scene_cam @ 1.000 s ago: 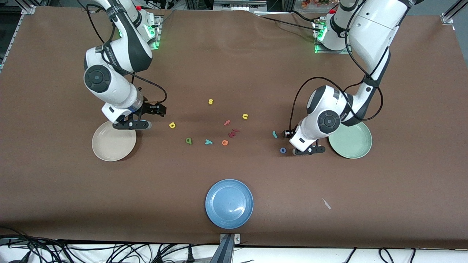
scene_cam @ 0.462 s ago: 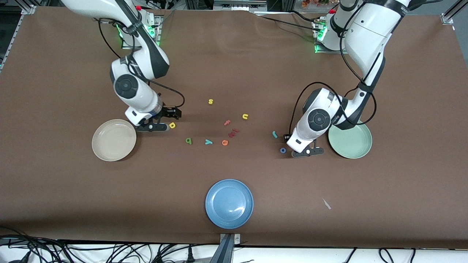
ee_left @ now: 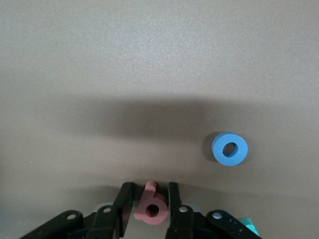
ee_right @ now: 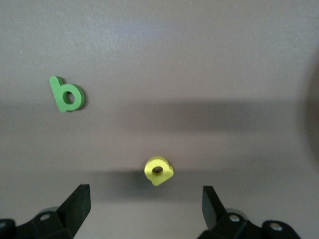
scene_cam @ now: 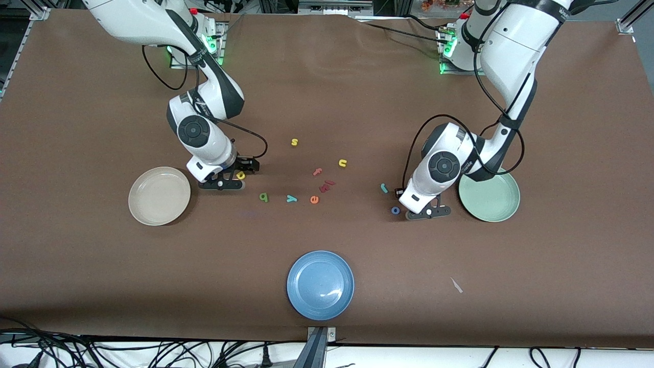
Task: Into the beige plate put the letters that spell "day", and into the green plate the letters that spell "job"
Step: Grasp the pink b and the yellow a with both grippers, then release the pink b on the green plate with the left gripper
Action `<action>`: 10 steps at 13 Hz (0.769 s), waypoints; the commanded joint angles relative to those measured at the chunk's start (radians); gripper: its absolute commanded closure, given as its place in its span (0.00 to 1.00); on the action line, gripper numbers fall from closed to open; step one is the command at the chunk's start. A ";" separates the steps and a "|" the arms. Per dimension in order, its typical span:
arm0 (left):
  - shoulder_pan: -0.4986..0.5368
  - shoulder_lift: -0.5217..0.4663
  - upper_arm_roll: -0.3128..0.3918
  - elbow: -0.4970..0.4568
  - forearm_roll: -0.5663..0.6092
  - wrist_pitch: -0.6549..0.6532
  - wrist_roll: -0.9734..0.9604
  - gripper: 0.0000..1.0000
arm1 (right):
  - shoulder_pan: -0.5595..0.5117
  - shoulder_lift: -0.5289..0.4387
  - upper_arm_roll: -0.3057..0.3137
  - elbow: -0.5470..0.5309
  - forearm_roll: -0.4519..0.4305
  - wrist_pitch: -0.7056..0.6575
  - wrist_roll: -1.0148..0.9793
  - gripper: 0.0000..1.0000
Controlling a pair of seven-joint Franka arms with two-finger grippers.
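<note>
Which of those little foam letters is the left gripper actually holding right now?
The pink b, pinched between the left gripper fingers; the blue o lies loose beside it.

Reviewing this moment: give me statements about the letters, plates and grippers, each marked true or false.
1. The right gripper is open over the yellow foam letter d. True.
2. The round beige plate holds a letter. False: none is in it.
3. The left gripper grips the pink-red foam letter b. True.
4. The blue foam ring o lies in the round pale green plate. False: it lies on the table.
</note>
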 commanded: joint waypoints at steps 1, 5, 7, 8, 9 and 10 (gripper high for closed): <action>-0.009 0.019 0.009 -0.002 0.018 0.002 -0.025 0.79 | 0.002 0.054 0.001 0.033 -0.029 0.040 0.032 0.02; -0.004 0.012 0.009 0.011 0.019 -0.008 -0.019 0.89 | -0.005 0.072 -0.001 0.033 -0.031 0.050 0.031 0.10; 0.010 -0.019 0.007 0.015 0.019 -0.013 -0.008 0.89 | -0.010 0.080 -0.001 0.033 -0.031 0.050 0.022 0.14; 0.022 -0.042 0.007 0.015 0.019 -0.031 -0.002 0.89 | -0.013 0.084 -0.001 0.033 -0.031 0.051 0.017 0.15; 0.039 -0.074 0.007 0.017 0.018 -0.073 0.045 0.89 | -0.022 0.086 -0.001 0.030 -0.034 0.051 0.008 0.16; 0.063 -0.109 0.006 0.017 0.018 -0.131 0.096 0.89 | -0.031 0.086 -0.001 0.029 -0.034 0.050 0.000 0.17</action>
